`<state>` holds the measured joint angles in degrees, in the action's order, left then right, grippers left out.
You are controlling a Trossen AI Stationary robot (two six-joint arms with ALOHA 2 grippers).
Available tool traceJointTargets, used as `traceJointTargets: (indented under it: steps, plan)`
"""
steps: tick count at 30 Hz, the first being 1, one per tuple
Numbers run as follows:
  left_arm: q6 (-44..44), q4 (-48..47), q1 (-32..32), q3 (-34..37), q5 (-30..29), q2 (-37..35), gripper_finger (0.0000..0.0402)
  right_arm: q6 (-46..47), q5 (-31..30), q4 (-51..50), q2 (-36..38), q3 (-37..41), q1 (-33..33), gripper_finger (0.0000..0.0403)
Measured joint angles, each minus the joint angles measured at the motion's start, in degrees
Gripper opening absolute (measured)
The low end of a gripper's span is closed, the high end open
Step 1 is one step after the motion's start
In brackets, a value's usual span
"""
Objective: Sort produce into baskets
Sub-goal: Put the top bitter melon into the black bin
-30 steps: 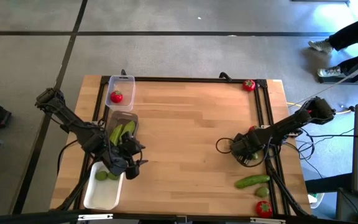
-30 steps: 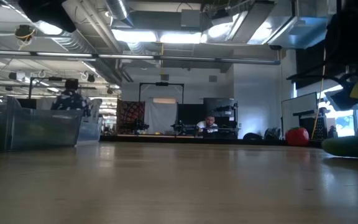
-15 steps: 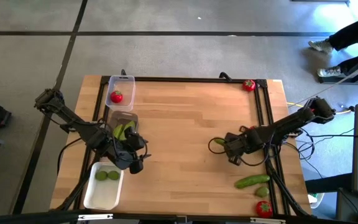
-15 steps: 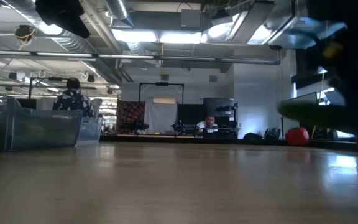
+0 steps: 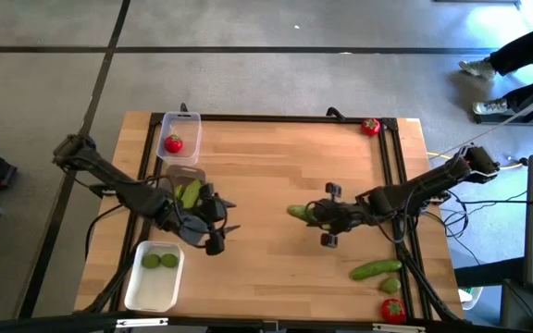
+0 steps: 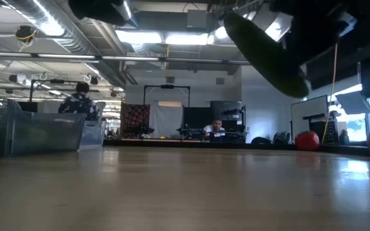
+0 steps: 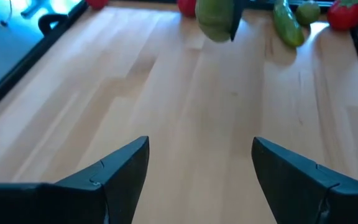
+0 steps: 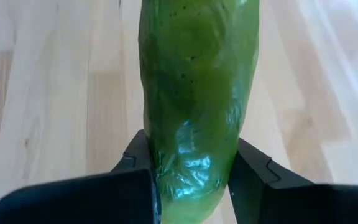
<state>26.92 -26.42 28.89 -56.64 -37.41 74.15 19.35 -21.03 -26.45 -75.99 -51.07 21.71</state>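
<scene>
Lifted off the table's right edge, the right gripper (image 5: 317, 215) now hangs over mid-table, its dark fingers clamped on a glossy, speckled green cucumber (image 8: 197, 93) that juts out past the fingertips. Its round tip points toward the left gripper (image 5: 218, 229), which hovers wide open and empty just beside the clear bin (image 5: 185, 176) of cucumbers. Another cucumber (image 5: 375, 269) lies on pale wood near a red tomato (image 5: 392, 308)
</scene>
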Motion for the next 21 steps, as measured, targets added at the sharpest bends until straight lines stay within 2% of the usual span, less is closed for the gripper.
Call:
traceJointTargets:
  steps: [10, 21]
  plan:
    - [-10.9, 14.3, -3.9, 0.0, 0.0, 4.1, 0.028, -9.2, -6.4, 10.0, 0.0, 0.0, 0.0, 0.0096]
    - [-23.1, 33.7, -7.3, 0.0, 0.1, 10.1, 0.028, -16.0, -8.5, 17.6, 0.0, 0.0, -0.6, 0.0097]
